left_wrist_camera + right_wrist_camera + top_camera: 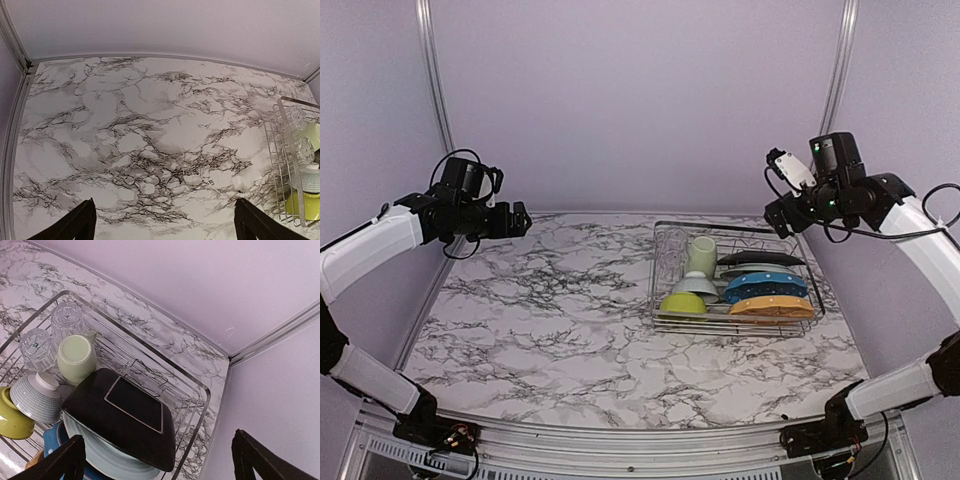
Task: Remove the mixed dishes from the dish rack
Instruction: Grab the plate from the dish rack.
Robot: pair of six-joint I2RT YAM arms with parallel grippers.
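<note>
The silver wire dish rack (654, 280) stands at the right of the marble table. In it are a dark square plate (125, 415), a blue plate (765, 287), an orange dotted plate (771, 307), a pale green mug (76, 357), two clear glasses (66, 320), a small white bowl (36, 397) and a lime green bowl (10, 417). My right gripper (778, 215) hangs open high above the rack's back right corner, empty. My left gripper (520, 220) is open and empty, high over the table's far left, well away from the rack (280, 150).
Lilac walls close in the table at the back and on both sides, with metal posts (432, 70) in the back corners. Bare marble tabletop (550, 300) stretches left of the rack. A metal rail (620, 432) runs along the near edge.
</note>
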